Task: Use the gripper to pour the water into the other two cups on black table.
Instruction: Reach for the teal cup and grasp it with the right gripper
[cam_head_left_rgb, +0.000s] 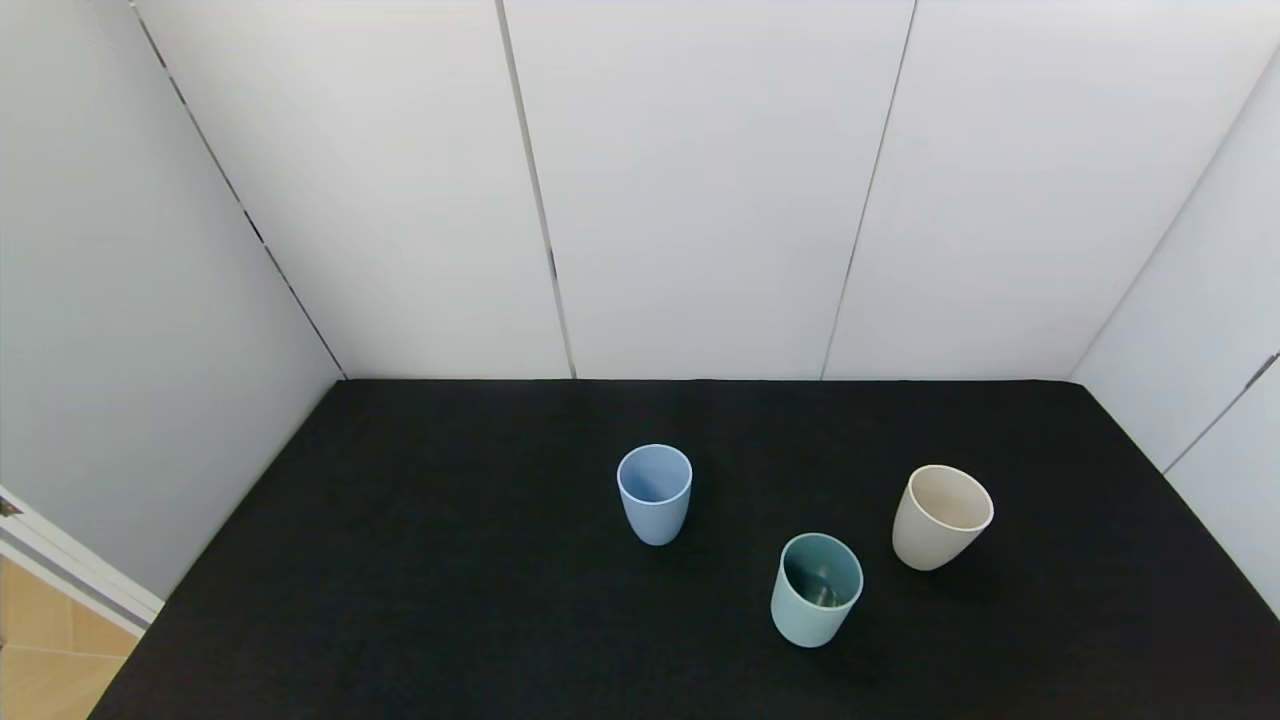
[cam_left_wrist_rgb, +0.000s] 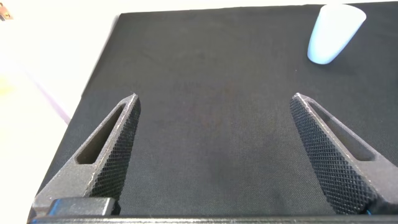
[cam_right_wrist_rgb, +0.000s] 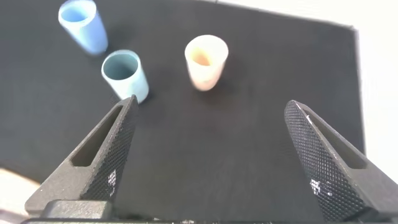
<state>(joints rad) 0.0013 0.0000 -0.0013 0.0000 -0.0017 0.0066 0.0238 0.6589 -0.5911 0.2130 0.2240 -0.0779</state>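
Three tumblers stand upright on the black table (cam_head_left_rgb: 450, 560). The light blue cup (cam_head_left_rgb: 654, 492) is at the middle, the cream-beige cup (cam_head_left_rgb: 940, 515) to the right, and the mint-teal cup (cam_head_left_rgb: 816, 588) nearest the front between them. A faint glint of water (cam_head_left_rgb: 822, 592) shows inside the teal cup. Neither arm shows in the head view. My right gripper (cam_right_wrist_rgb: 211, 109) is open above bare cloth, with the teal cup (cam_right_wrist_rgb: 125, 74), beige cup (cam_right_wrist_rgb: 206, 61) and blue cup (cam_right_wrist_rgb: 83, 25) ahead of it. My left gripper (cam_left_wrist_rgb: 214, 102) is open over bare table, the blue cup (cam_left_wrist_rgb: 333, 32) far off.
White wall panels (cam_head_left_rgb: 700, 190) close the table at the back and both sides. The table's left edge (cam_head_left_rgb: 215, 540) drops to a wooden floor (cam_head_left_rgb: 50, 650). Bare cloth lies around the cups and along the front.
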